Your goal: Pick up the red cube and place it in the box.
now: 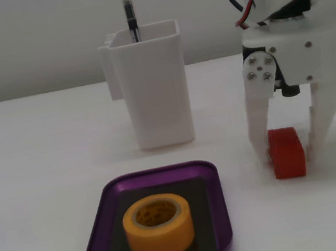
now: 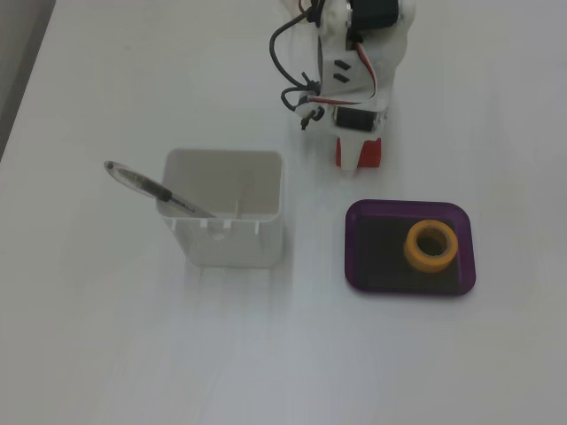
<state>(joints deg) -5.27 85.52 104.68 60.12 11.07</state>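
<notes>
The red cube [image 1: 287,153] rests on the white table to the right of the box in a fixed view, and it also shows under the arm in the other fixed view [image 2: 370,153]. My white gripper [image 1: 288,155] points down over it, one finger close on each side. The jaws are a little wider than the cube, with a thin gap at the right finger [image 1: 317,128]. The box [image 1: 105,211] is a shallow purple tray with a dark floor, also seen from above [image 2: 359,257]. A yellow tape roll [image 1: 158,225] lies in it.
A tall white plastic container [image 1: 152,89] with a pen [image 1: 130,15] stands behind the box and left of the gripper. From above, the container [image 2: 226,239] sits left of the tray. The arm's cables [image 2: 292,80] hang beside the wrist.
</notes>
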